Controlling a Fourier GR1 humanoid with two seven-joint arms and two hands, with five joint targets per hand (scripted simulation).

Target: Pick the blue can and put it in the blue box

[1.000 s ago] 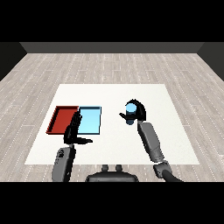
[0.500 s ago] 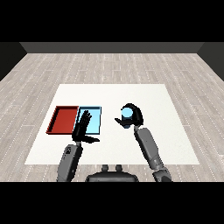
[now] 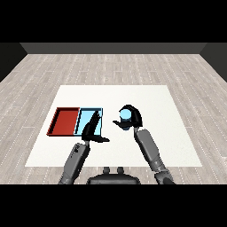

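The blue can (image 3: 126, 117) is held above the white table (image 3: 155, 102), just right of the light blue tray (image 3: 85, 116). My right hand (image 3: 133, 118) is curled round it. The left hand (image 3: 91, 129) hovers over the front right part of that tray, fingers straight and pointing away from me, thumb sticking out to the right. It holds nothing and hides part of the tray's floor.
A red tray (image 3: 64, 121) lies against the left side of the light blue one. Grey plank floor surrounds the table on all sides.
My right hand has carried the blue can leftward and toward me, closer to the light blue tray. The left hand has risen forward and rightward over that tray.
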